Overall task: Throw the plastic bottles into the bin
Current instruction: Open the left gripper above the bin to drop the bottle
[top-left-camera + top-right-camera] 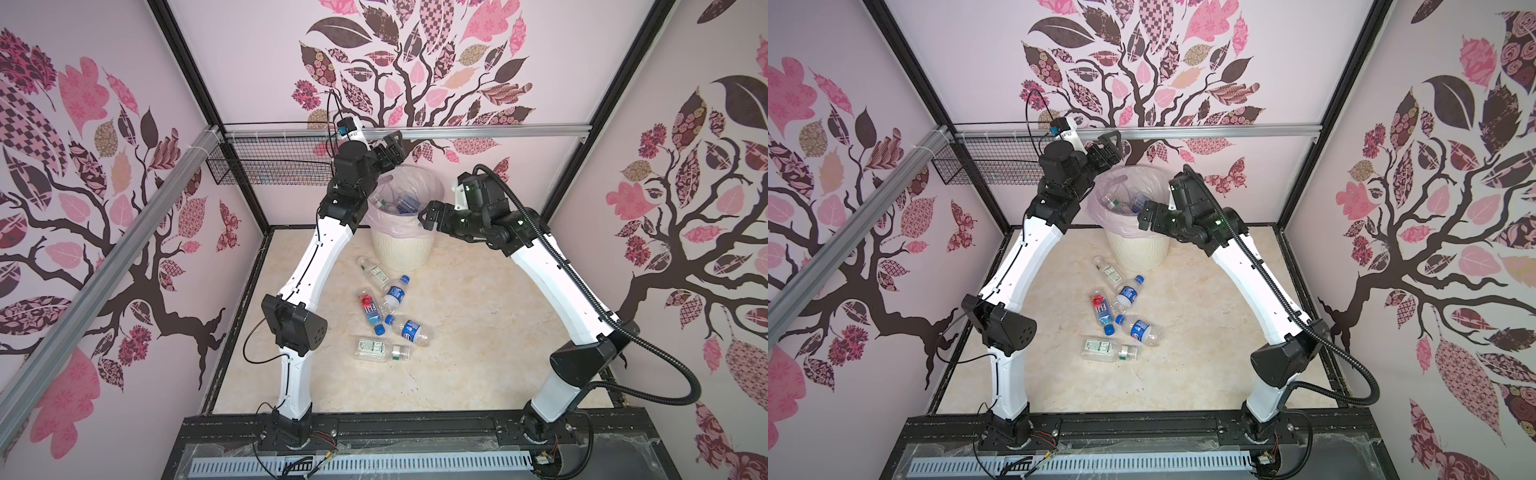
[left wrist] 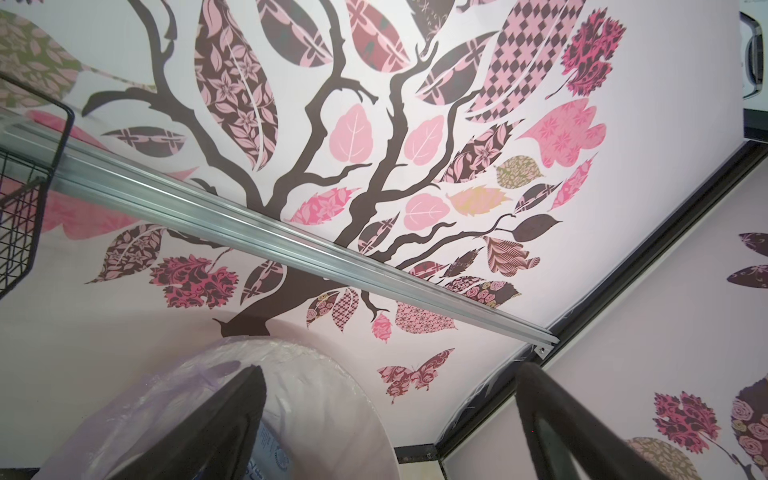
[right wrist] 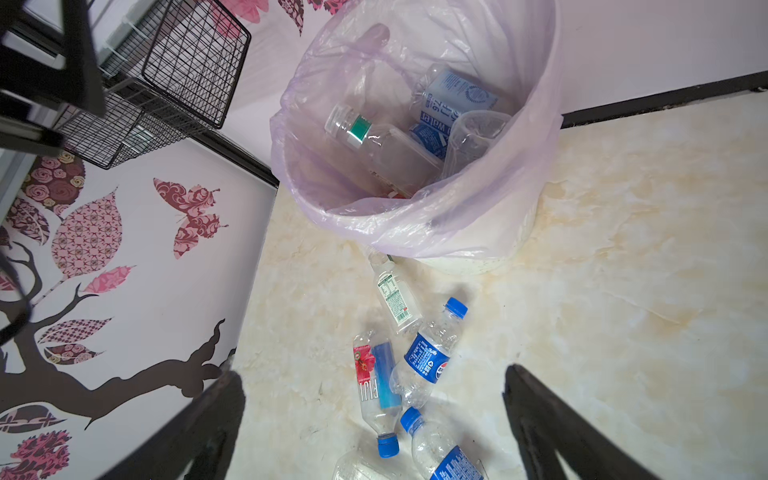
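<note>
Left jaws: spread wide, nothing between them, raised over the far-left edge of the bin (image 1: 401, 249). Right jaws: likewise spread and empty, just beside the bin's near-right rim, facing down toward the counter (image 1: 498, 332).

The bin stands at far centre, lined with a pink bag (image 3: 457, 232). Several bottles in the bin (image 3: 386, 141) lie piled up well above the bottom. Five bottles on the counter (image 1: 380, 349) lie in a cluster just on the near side of the bin, left of centre.

Risks, as judged:
- Both arms meet at the bin mouth, so retracting together could bring the wrists into contact.
- Right jaws sit close to the bag's draped edge. A sideways sweep could snag it or shove the light bin.
- In the cluster, the red-and-blue labelled bottle (image 1: 369, 309) and a blue-capped bottle (image 1: 395, 293) touch or overlap. Closing on one would likely nudge its neighbour, and round empty bottles roll away.
- Thin clear walls may buckle and squirt out of an off-centre pinch.
</note>
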`<state>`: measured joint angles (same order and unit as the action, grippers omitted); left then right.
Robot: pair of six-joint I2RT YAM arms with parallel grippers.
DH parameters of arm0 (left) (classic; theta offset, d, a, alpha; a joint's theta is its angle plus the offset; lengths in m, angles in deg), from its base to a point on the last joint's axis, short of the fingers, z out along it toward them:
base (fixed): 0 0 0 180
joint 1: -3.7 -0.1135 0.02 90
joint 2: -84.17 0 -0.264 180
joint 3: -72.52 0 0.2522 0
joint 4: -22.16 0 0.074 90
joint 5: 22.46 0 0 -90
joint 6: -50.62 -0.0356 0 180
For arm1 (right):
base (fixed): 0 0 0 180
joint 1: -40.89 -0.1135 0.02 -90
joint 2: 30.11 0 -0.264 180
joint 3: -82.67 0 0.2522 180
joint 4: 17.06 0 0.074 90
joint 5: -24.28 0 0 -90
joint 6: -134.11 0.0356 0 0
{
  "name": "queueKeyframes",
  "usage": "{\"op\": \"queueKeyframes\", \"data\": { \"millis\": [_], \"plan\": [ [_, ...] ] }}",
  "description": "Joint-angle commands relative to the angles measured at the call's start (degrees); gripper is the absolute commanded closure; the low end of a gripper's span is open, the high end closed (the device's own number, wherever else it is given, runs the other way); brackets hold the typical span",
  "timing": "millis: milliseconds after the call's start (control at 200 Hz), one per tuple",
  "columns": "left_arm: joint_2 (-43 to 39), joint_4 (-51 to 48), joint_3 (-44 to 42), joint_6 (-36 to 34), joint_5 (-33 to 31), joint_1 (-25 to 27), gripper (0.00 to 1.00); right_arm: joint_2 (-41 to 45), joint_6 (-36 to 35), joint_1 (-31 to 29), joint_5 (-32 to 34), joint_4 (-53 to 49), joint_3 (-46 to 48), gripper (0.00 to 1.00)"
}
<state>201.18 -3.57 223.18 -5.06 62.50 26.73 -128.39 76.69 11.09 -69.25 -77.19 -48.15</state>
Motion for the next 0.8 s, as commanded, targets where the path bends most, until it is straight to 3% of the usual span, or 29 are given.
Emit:
{"op": "queueKeyframes", "data": {
  "millis": [0,435,795],
  "plan": [
    [-2.49,0.76,-3.65,-0.33,0.53,-0.01,0.03,3.22,1.34,0.37,-0.91,1.11,0.59,0.00],
    [-11.80,-1.36,-15.79,-0.54,-0.15,-0.35,0.03,6.58,1.40,0.27,-0.05,2.56,6.78,0.00],
    [-24.62,-3.32,-34.84,-0.75,-2.50,-2.19,0.03,9.65,-1.21,0.26,1.80,2.88,11.84,0.00]
  ]
}}
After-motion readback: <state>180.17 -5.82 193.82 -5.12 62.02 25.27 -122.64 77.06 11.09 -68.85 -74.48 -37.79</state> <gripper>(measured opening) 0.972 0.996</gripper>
